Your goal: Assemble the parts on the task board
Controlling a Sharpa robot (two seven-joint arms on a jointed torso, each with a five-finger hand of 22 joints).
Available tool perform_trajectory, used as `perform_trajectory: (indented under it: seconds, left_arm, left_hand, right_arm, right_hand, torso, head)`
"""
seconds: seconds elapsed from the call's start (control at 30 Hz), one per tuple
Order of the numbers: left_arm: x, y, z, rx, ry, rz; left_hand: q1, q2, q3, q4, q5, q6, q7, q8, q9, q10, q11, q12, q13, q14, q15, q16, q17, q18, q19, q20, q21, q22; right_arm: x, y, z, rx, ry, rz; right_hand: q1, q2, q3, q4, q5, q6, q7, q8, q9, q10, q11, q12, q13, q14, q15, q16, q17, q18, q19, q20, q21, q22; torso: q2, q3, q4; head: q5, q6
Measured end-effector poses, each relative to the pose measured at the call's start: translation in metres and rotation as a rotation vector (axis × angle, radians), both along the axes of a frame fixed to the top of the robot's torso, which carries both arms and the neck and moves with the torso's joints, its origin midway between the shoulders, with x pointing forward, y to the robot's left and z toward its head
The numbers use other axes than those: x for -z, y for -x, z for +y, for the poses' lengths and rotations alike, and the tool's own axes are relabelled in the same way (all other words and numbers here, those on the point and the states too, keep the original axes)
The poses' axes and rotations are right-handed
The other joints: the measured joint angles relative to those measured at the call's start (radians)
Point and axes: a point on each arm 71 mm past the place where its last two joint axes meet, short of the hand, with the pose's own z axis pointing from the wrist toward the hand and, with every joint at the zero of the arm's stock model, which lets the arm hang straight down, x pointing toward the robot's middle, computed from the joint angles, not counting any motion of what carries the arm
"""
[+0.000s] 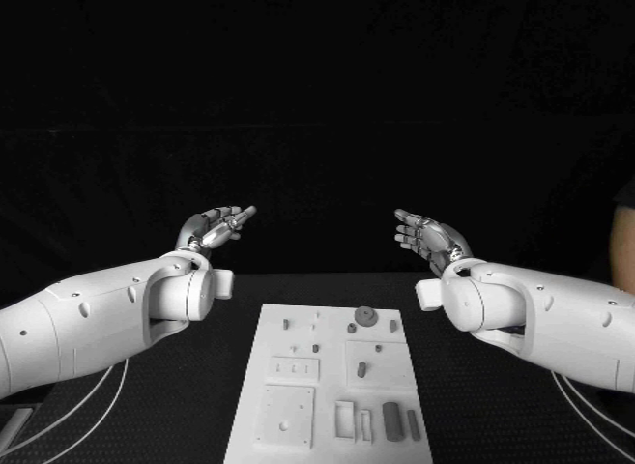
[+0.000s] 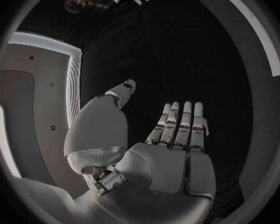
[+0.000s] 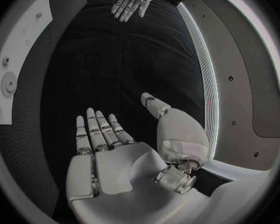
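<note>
The left hand [image 1: 215,228] is up in the air above the table. Its fingers are spread and it holds nothing. In the left wrist view the same hand [image 2: 168,152] shows a flat palm with the fingers [image 2: 185,122] straight, side by side, and the thumb out to one side. The right hand [image 1: 426,235] is up too, at about the same height, well apart from the left one. Its fingers are apart and it is empty as well. In the right wrist view this hand [image 3: 118,157] has a flat palm and nothing in it.

Below and between the two arms, the white board [image 1: 297,425] lies flat on the black table [image 1: 164,406]. Small grey parts [image 1: 364,314] sit on the board. Neither hand touches the board or the parts.
</note>
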Motion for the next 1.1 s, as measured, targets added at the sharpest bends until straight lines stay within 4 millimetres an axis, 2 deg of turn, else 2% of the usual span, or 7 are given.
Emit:
perform_trajectory:
  seconds: [0.4,0.47,0.57,0.77,0.87,0.97,1.1]
  left_arm:
    - [-0.003,-0.009,0.005,0.041,0.004,0.056]
    - [0.0,-0.009,0.006,0.05,-0.001,0.064]
    - [0.005,-0.008,0.008,0.061,-0.005,0.074]
    - [0.009,-0.004,0.009,0.092,-0.007,0.088]
    - [0.009,-0.001,0.006,0.118,-0.002,0.09]
    - [0.009,0.006,0.006,0.151,0.003,0.093]
    - [0.008,0.016,0.007,0.186,0.009,0.097]
  left_hand:
    - [0.039,0.0,0.017,0.005,0.004,0.018,0.008,0.015,0.021,0.036,0.011,0.009,0.005,0.028,0.006,0.021,0.023,0.0,0.016,0.001,0.02,0.016]
    - [0.054,0.016,0.011,0.008,0.004,0.046,0.029,0.033,0.028,0.081,0.026,0.033,0.015,0.066,0.007,0.043,0.031,0.0,0.04,-0.009,0.038,0.016]
    - [0.077,0.06,-0.029,-0.024,0.004,0.121,0.036,0.063,0.034,0.172,0.048,0.072,0.03,0.145,0.007,0.08,0.043,0.0,0.112,-0.035,0.07,0.016]
    - [0.136,0.129,-0.084,-0.129,0.011,0.239,0.054,0.08,0.012,0.325,0.047,0.111,0.04,0.348,-0.016,0.147,0.051,0.051,0.297,-0.082,0.126,0.016]
    - [0.156,0.149,-0.085,-0.183,0.041,0.289,0.06,0.081,-0.004,0.381,0.04,0.114,0.038,0.422,-0.033,0.161,0.055,0.055,0.354,-0.097,0.142,0.016]
    - [0.156,0.165,-0.083,-0.241,0.046,0.345,0.052,0.087,-0.017,0.458,0.025,0.131,0.043,0.503,-0.06,0.186,0.073,0.062,0.418,-0.121,0.176,0.015]
    - [0.139,0.182,-0.072,-0.297,0.046,0.378,0.044,0.075,-0.033,0.495,0.016,0.114,0.042,0.552,-0.084,0.199,0.093,0.063,0.456,-0.145,0.205,0.015]
  right_arm:
    - [-0.011,-0.021,-0.009,-0.144,0.019,0.136]
    - [-0.011,-0.027,-0.012,-0.148,0.078,0.115]
    - [-0.012,-0.031,-0.014,-0.159,0.153,0.084]
    - [-0.012,-0.035,-0.017,-0.184,0.297,0.024]
    - [-0.011,-0.035,-0.018,-0.201,0.371,-0.003]
    - [-0.011,-0.035,-0.017,-0.231,0.465,-0.042]
    - [-0.014,-0.032,-0.009,-0.291,0.592,-0.106]
  right_hand:
    - [0.06,0.01,-0.006,-0.067,0.012,0.051,0.003,0.053,0.055,0.098,0.012,0.012,0.01,0.05,0.012,0.04,0.04,0.0,0.042,0.02,0.007,0.114]
    - [0.075,0.012,-0.011,-0.087,0.023,0.076,0.005,0.072,0.075,0.128,0.013,0.023,0.014,0.066,0.014,0.048,0.044,0.0,0.057,0.02,0.007,0.152]
    - [0.107,0.009,-0.018,-0.118,0.037,0.12,0.008,0.099,0.096,0.176,0.015,0.037,0.02,0.096,0.019,0.063,0.049,0.0,0.085,0.019,0.014,0.213]
    - [0.182,-0.003,-0.025,-0.169,0.058,0.231,0.017,0.138,0.109,0.295,0.019,0.067,0.031,0.197,0.033,0.097,0.055,0.039,0.18,0.015,0.025,0.309]
    - [0.216,-0.011,-0.024,-0.184,0.065,0.289,0.021,0.15,0.106,0.356,0.015,0.082,0.036,0.258,0.026,0.116,0.061,0.063,0.236,0.012,0.036,0.325]
    - [0.253,-0.02,-0.016,-0.196,0.066,0.356,0.028,0.163,0.099,0.427,0.004,0.098,0.044,0.337,0.005,0.141,0.072,0.097,0.31,0.009,0.051,0.333]
    - [0.303,-0.034,0.002,-0.211,0.066,0.446,0.041,0.176,0.093,0.52,-0.019,0.118,0.058,0.468,-0.043,0.188,0.101,0.149,0.44,0.003,0.087,0.335]
  torso:
    - [0.0,0.0002,-0.0001]
    - [0.001,0.0009,0.0004]
    - [0.003,0.0015,0.0006]
    - [0.002,0.0039,0.0009]
    - [0.001,0.004,0.0029]
    - [0.003,0.0038,0.0069]
    - [0.011,0.0051,0.0099]
  head:
    - [0.0,0.0]
    - [0.003,-0.003]
    - [0.007,-0.006]
    - [0.017,-0.006]
    - [0.017,-0.011]
    - [0.012,-0.014]
    - [0.008,-0.016]
